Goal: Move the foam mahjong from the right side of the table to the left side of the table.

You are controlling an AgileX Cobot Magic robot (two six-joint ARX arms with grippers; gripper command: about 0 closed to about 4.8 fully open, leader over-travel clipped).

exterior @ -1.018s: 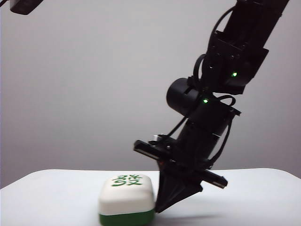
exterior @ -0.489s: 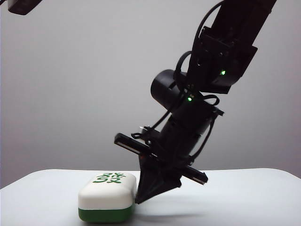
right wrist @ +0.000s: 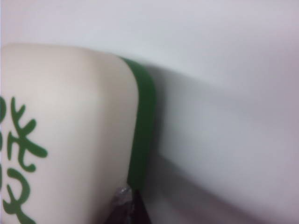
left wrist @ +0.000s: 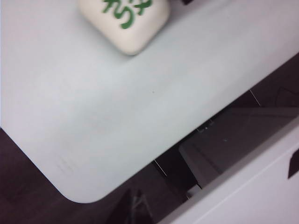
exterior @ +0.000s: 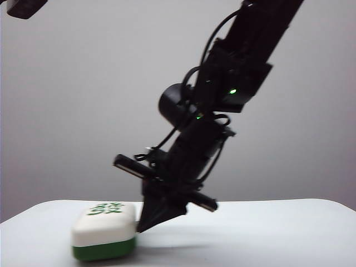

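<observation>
Leftward since earlier slid foam mahjong [exterior: 104, 239], right claw [exterior: 143, 225] tips touching; left claw unseen

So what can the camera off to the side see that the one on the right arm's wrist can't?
Only the exterior view shows the whole right arm leaning in, its right gripper low against the block's side. Only the right wrist view shows a close-up of the block's rounded corner and its green edge. Both show the foam mahjong resting on the white table.
</observation>
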